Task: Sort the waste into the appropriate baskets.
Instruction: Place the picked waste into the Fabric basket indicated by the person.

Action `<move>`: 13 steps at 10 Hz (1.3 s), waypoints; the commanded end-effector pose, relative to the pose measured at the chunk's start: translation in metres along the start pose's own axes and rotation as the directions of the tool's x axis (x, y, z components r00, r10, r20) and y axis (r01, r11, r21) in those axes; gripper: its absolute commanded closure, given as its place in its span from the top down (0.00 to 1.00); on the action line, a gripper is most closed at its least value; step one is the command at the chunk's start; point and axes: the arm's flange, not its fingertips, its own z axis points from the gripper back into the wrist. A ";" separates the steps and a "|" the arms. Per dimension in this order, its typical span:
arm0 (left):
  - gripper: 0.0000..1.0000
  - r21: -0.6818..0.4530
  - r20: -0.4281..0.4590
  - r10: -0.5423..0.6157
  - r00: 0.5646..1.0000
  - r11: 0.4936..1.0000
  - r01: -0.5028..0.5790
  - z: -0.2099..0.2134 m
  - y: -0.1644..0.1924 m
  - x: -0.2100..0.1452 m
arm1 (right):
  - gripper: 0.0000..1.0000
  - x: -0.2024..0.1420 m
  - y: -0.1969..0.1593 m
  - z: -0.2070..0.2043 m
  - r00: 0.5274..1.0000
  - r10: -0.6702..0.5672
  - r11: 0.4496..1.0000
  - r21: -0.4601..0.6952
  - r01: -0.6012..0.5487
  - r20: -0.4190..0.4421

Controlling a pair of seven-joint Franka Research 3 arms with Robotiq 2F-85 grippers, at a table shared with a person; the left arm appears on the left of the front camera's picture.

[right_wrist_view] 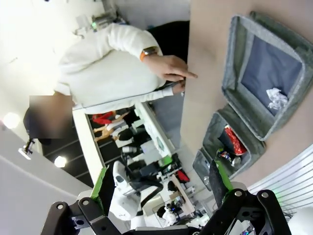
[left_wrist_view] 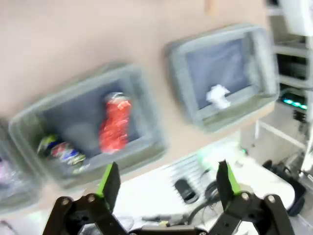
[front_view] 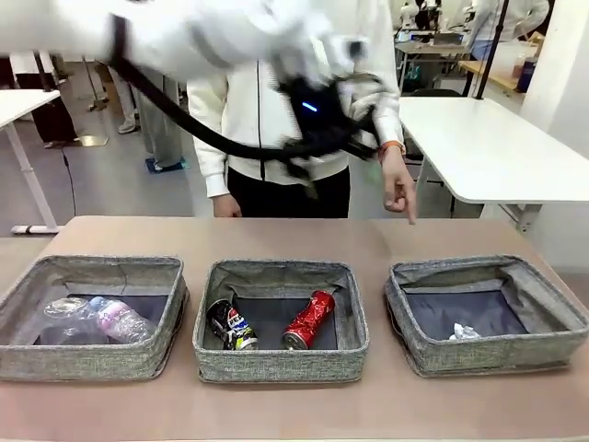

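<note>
The left arm (front_view: pixel 166 37) is seen blurred across the top of the front view. The left gripper (left_wrist_view: pixel 168 183) is held high above the bins, jaws apart and empty. The right gripper (right_wrist_view: pixel 159 188) is spread wide, holding nothing. A clear plastic bottle and another clear plastic item, hard to make out, lie in the left bin (front_view: pixel 92 359); a red can (front_view: pixel 309 319) and dark can (front_view: pixel 230 325) in the middle bin (front_view: pixel 281 361); a paper wad (front_view: pixel 463 332) in the right bin (front_view: pixel 488 354). The person's hand (front_view: pixel 398 189) is pointed down at the table (front_view: pixel 294 405).

Motion-blurred white robot arm (front_view: pixel 175 37) crossing top edge; crushed black can (left_wrist_view: pixel 61 150) seen sharply, print visible; left grey woven-fabric bin (left_wrist_view: pixel 12 181) running off frame.
</note>
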 end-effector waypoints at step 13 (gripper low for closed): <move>1.00 -0.925 0.069 0.264 0.962 0.379 -0.037 0.042 0.427 -0.234 | 1.00 0.010 0.014 -0.176 0.859 -0.195 0.970 -0.223 0.097 -0.473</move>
